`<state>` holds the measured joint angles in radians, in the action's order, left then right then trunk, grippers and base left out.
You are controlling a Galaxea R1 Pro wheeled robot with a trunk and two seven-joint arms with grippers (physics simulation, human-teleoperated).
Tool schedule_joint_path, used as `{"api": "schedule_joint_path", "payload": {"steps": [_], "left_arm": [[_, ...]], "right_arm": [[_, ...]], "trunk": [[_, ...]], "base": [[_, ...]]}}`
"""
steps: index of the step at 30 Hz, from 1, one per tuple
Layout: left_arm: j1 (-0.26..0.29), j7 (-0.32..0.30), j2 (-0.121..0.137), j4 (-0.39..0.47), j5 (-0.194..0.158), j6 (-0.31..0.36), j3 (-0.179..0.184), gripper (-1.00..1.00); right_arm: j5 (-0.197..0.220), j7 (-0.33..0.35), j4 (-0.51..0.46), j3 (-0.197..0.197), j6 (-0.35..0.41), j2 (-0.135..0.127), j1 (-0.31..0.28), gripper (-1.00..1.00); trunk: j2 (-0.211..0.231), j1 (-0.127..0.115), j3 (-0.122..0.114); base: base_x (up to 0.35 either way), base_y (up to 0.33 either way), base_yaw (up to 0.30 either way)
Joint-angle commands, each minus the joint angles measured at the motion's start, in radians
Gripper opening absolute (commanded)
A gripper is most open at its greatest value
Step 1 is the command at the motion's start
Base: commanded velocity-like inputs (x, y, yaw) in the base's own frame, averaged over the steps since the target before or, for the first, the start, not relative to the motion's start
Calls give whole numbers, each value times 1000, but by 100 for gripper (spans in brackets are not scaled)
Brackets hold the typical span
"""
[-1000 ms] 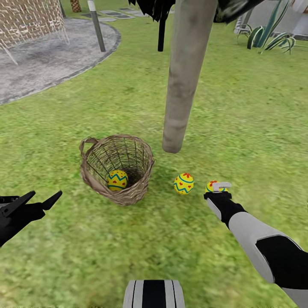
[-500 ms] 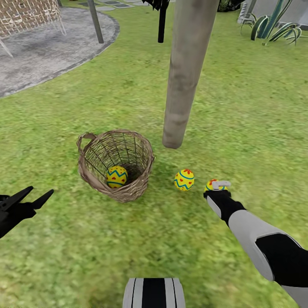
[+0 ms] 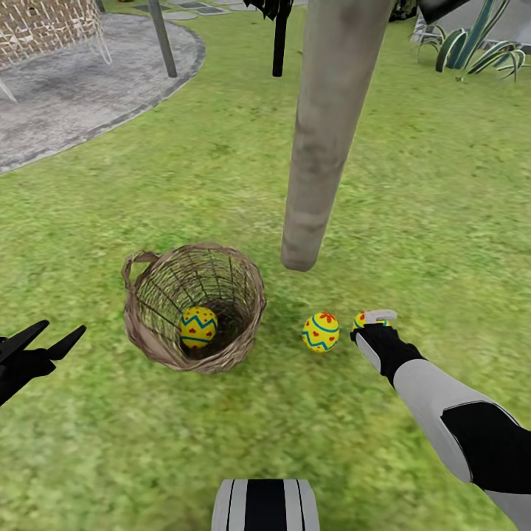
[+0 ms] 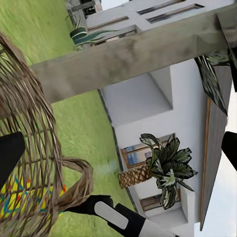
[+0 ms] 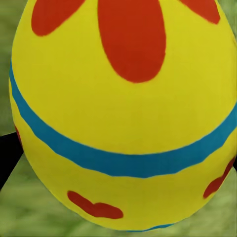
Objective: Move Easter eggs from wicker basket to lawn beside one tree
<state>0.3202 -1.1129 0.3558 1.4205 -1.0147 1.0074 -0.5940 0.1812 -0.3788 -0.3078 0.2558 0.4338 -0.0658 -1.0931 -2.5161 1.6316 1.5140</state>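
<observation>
From the head camera, the brown open-weave wicker basket [image 3: 193, 308] sits on the green lawn [image 3: 413, 184] holding one yellow zigzag-banded Easter egg [image 3: 198, 327]; a second egg [image 3: 320, 331] lies near the smooth grey-beige tree trunk [image 3: 324, 140], and the right end effector [image 3: 375, 322] grips a third. The left end effector [image 3: 44, 342] hangs spread open. The left wrist camera faces the basket's weave [image 4: 29, 148]. In the right wrist camera the held egg [image 5: 123, 113] looms; released carelessly, it could roll off.
</observation>
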Motion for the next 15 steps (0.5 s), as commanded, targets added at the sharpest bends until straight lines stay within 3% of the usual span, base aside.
{"api": "schedule_joint_path", "payload": {"steps": [1,7,10,15], "left_arm": [[0,-2,0,0,-1,5,-1,100],[0,-2,1,1,-1,6,-33,100],[0,-2,2,1,-1,7,-36,100],[0,-2,2,1,-1,7,-36,100]], "right_arm": [[13,-5,-1,8,5,-1,0,-100],[14,-2,-28,8,8,-1,-2,-100],[21,1,-18,8,67,0,-36,-100],[15,0,-12,8,80,25,-47,-100]], "trunk": [[0,0,1],[-1,2,16],[-2,3,28],[-3,5,47]], "base": [[8,0,0],[1,0,0],[0,0,0],[0,0,0]]}}
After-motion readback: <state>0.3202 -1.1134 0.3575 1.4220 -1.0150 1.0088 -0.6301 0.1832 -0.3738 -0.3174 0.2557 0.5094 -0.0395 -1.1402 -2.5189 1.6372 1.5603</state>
